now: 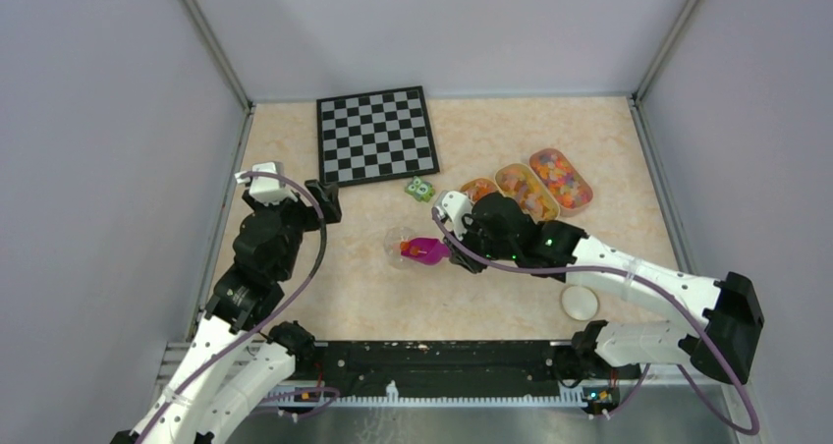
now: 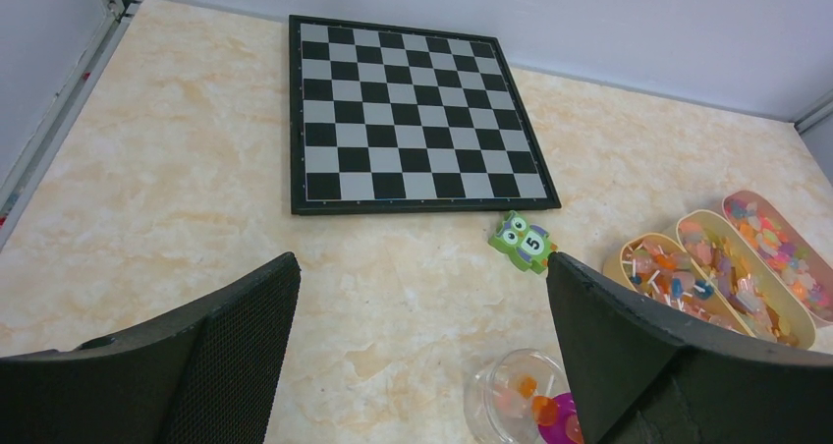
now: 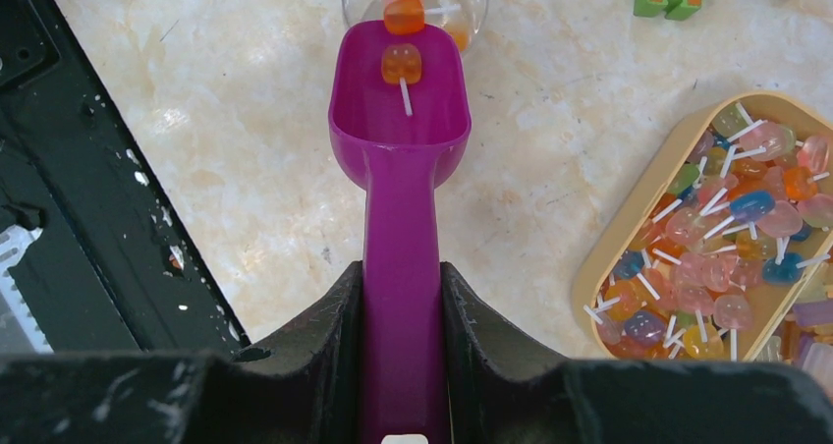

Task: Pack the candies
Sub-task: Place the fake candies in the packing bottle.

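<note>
Magenta scoop [image 3: 401, 218]: its handle is clamped between the fingers of the right tool [image 3: 401, 292]; its front lip reaches over the rim of the clear cup [image 3: 473, 2].
Right tool: closed tight on the scoop handle, on the cup's near-right side.
Candies [image 3: 732, 213]: small coloured pieces on white sticks. One orange piece lies in the scoop bowl and another sits at its lip over the cup. A few are inside the cup, and most fill three oblong trays [image 3: 638, 213] to the right of the cup and farther back.
Left tool [image 2: 422, 267]: jaws spread wide with nothing between them, up above the worktop [image 2: 147, 198], left of the cup and apart from it.
Green owl block [image 2: 523, 241]: just behind the cup.
Chessboard [image 2: 408, 120]: behind the cup, to its left.
White round dish [image 1: 580, 302]: nearer than the cup, well to its right.
</note>
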Robot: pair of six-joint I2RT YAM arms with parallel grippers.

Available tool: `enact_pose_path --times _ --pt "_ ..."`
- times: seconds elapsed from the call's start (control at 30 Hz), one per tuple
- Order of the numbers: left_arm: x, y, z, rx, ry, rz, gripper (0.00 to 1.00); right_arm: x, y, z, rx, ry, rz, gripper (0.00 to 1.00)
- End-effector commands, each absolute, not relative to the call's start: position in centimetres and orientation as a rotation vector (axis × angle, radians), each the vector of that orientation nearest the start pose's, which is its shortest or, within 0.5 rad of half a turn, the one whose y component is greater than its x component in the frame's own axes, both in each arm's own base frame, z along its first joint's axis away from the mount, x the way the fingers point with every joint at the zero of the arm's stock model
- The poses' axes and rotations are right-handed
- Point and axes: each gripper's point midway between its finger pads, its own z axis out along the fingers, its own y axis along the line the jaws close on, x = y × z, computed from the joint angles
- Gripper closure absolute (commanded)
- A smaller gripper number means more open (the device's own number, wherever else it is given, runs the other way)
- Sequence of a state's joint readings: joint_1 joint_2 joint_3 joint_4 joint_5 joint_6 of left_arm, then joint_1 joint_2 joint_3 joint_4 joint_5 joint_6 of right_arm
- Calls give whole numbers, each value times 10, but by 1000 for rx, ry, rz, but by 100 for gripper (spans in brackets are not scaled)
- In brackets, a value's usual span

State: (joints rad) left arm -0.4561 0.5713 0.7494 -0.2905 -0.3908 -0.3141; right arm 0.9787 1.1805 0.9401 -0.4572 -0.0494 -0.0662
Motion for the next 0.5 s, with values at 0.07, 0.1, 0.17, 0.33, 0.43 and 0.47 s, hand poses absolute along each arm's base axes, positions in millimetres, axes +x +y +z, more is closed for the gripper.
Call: enact_pose_path --times 0.07,0.1,0.17,0.33,0.43,0.47 --pt "262 -66 303 -179 1625 -261 1 188 295 200 -1123 1952 561 100" --pt "262 -66 303 -181 1625 -260 1 189 295 203 -1118 1954 564 100" --pt "262 -65 304 -182 1623 -259 1 189 295 204 -1118 1966 556 100" --pt "261 -65 304 -186 1621 -260 1 189 295 205 -1118 1985 550 100" --pt "261 -65 304 -185 1621 -261 1 189 295 207 -1110 1984 553 100" --pt "262 -65 303 -188 1622 -259 1 189 295 207 -1108 1986 553 100"
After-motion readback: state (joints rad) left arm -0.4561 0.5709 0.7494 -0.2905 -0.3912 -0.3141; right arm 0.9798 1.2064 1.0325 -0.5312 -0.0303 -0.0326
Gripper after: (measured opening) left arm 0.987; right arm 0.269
